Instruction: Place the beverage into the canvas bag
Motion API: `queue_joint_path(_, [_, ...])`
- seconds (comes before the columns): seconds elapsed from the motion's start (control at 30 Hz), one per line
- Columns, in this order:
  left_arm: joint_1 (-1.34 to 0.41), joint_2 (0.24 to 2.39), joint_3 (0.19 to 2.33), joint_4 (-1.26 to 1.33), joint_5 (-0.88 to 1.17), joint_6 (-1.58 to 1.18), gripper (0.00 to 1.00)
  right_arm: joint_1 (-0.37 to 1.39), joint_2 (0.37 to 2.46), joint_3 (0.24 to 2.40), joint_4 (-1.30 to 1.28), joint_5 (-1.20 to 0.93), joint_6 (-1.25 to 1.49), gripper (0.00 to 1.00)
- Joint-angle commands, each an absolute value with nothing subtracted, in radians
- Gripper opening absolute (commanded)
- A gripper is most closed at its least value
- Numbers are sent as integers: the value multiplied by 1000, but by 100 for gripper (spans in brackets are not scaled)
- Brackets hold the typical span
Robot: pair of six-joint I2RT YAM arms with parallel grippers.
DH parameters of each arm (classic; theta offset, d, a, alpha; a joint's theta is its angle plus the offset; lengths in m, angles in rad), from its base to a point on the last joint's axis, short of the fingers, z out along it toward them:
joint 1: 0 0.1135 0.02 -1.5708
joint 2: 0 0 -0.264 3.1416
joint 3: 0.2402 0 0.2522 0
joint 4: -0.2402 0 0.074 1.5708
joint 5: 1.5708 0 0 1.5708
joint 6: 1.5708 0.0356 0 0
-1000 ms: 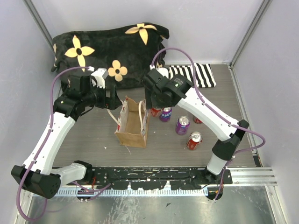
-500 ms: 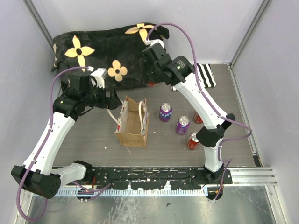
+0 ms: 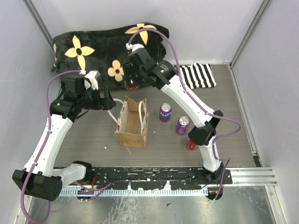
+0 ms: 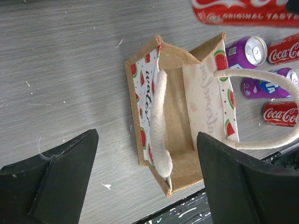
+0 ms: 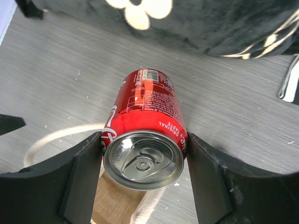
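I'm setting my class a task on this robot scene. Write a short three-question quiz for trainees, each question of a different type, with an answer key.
1. True or false: the canvas bag already holds a can.
2. What does the right gripper grip? A) a red cola can B) a purple can C) a bag handle
3. How many purple cans stand on the table?
Key: 1 false, the bag is empty; 2 A; 3 two.
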State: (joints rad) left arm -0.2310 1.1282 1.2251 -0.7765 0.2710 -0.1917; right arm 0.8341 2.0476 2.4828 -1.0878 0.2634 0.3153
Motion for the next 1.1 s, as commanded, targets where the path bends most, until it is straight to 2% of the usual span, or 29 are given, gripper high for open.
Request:
queue_joint_path(0.0, [-218, 1094, 1196, -793, 264, -201, 93, 897, 2025, 2527, -988, 246, 320, 1])
queue_joint_path(0.6, [-199, 1132, 1178, -774, 267, -183, 92, 967, 1956, 2348, -1104, 327, 362, 1])
queue_joint_path(1.07, [-199, 1143, 1168, -767, 277, -188, 91, 953, 2065, 2304, -1076, 310, 325, 1])
